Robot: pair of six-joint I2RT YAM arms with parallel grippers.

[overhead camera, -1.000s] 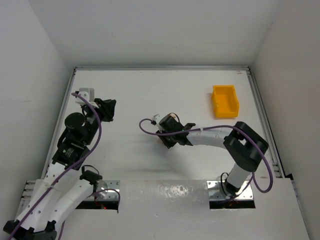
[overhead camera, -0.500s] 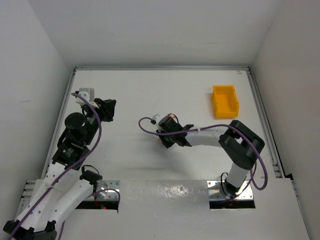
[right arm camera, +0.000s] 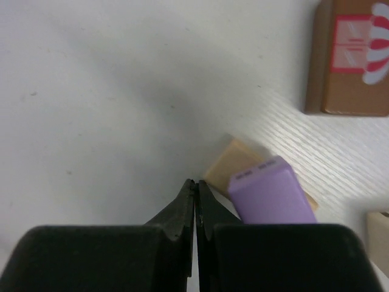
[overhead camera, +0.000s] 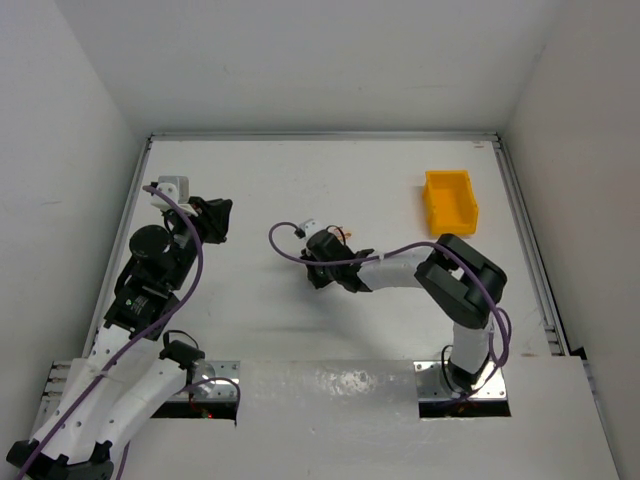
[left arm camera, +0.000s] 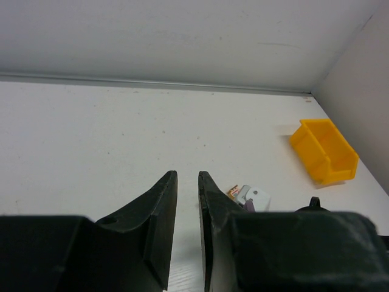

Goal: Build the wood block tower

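Observation:
My right gripper is shut and empty, low over the table near the middle in the top view. Just right of its tips lies a pale tan wood block, partly covered by a purple block. A dark brown block with a red-and-white print lies farther off, and a pale block's corner shows at the right edge. The blocks show as a tiny cluster in the top view and the left wrist view. My left gripper hangs at the far left, empty, its jaws a narrow gap apart.
A yellow plastic bin stands at the back right and also shows in the left wrist view. A purple cable loops left of the right gripper. White walls close the table at the back and both sides.
My right gripper has moved left and a little farther from the bases, its elbow folding in. The left arm has not moved.

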